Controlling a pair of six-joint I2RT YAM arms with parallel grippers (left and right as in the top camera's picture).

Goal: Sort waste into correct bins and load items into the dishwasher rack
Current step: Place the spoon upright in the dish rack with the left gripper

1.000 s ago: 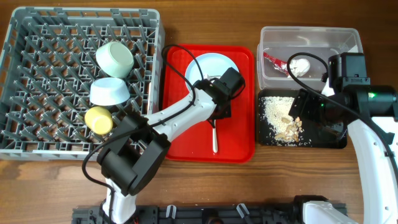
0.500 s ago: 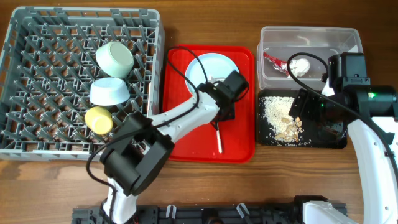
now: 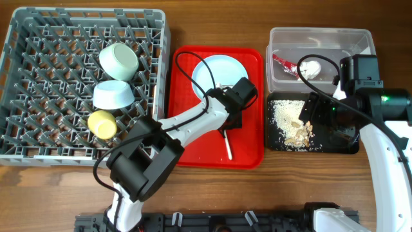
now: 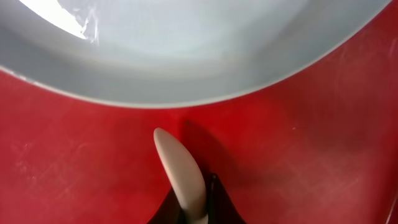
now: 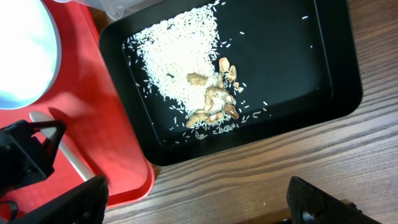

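My left gripper is low over the red serving tray, just below the round white plate. It is shut on a white plastic utensil; I cannot tell whether it is the fork or the spoon. Its handle sticks out toward the tray's front. My right gripper is open and empty above the black tray, which holds rice-like crumbs. The clear tub holds the red wrapper and the tissue ball. The grey rack holds a pale green bowl, a pale blue bowl and the yellow cup.
The red tray lies between the rack and the two bins. The plate is empty. Bare wooden table runs along the front of the black tray.
My left gripper has shifted slightly toward the front of the red tray, and the white utensil has moved with it. The right arm has not moved.
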